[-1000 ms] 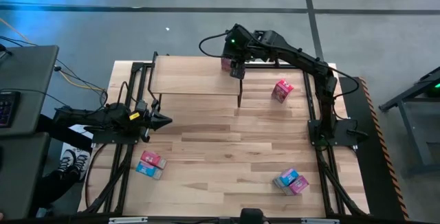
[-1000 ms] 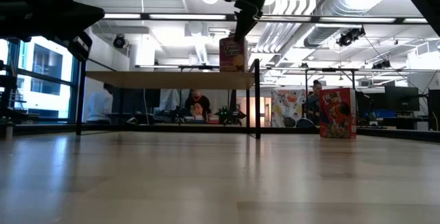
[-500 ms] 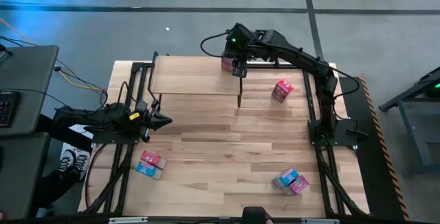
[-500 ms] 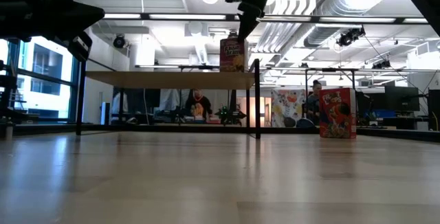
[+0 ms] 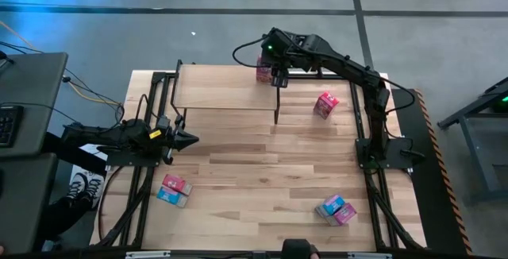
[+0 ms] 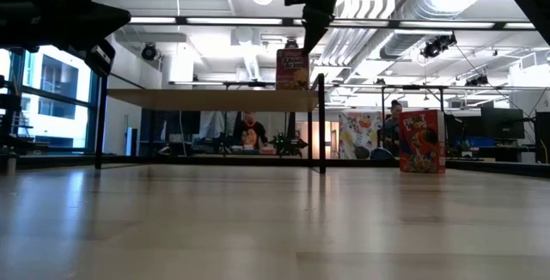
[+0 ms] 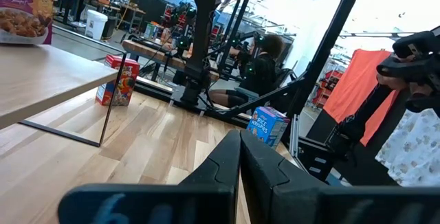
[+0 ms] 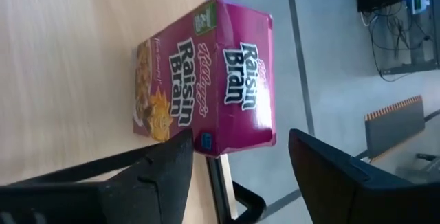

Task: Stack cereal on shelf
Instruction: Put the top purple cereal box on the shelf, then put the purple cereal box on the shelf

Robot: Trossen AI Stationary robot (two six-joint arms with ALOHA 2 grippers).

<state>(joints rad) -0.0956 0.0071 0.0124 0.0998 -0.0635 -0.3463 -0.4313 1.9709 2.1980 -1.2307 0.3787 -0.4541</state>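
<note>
A magenta cereal box (image 8: pixel 206 80) stands upright on its base at the far right corner of the light wood shelf (image 5: pixel 226 88); it also shows in the high view (image 5: pixel 263 72) and the low view (image 6: pixel 292 68). My right gripper (image 8: pixel 240 141) is open just above and to the right of the box, which lies a little ahead of its fingers and apart from them. My left gripper (image 7: pixel 239 157) is shut and empty, and waits at the table's left side (image 5: pixel 190 140). The other boxes are on the tabletop.
A red-pink box (image 5: pixel 325 104) stands on the table right of the shelf. Two boxes (image 5: pixel 173 190) lie near the front left and two (image 5: pixel 335 210) near the front right. Bare planks lie between them. People sit in the room behind.
My right gripper has drawn a little toward the table's right edge, away from the magenta box. The box has stayed standing on the shelf corner.
</note>
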